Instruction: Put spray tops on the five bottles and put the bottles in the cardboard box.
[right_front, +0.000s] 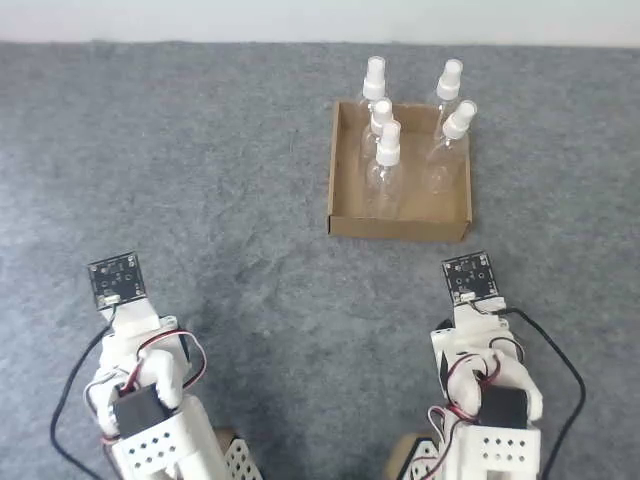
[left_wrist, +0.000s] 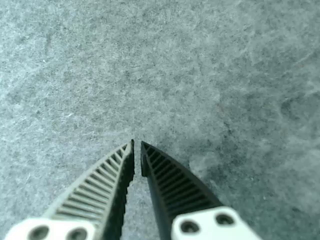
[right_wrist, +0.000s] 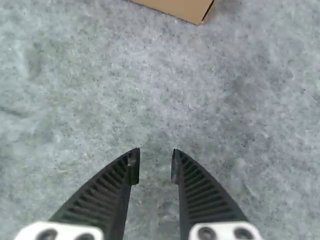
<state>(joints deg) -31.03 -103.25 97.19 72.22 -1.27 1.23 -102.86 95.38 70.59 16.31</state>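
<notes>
From where I stand, the five bottles (right_front: 383, 180) are upright with their spray tops (right_front: 388, 143) on, grouped at the cardboard box (right_front: 400, 226) a little right of centre at the far end of the grey surface (right_front: 200, 200). Three clearly stand inside. The far two could be inside or just behind the far wall; I cannot tell.

Both arms sit folded at the near edge, well apart from the box. If either swung out, I reckon it could clip the box and topple the tall, loosely spaced bottles.

The high view gives the layout of bottles and box. The wrist views give the fingers: the left gripper (left_wrist: 137, 145) has its fingers almost together, with a sliver between the tips. The right gripper (right_wrist: 155, 160) has its fingers a little apart, holding nothing, with a box corner (right_wrist: 175, 7) beyond.
</notes>
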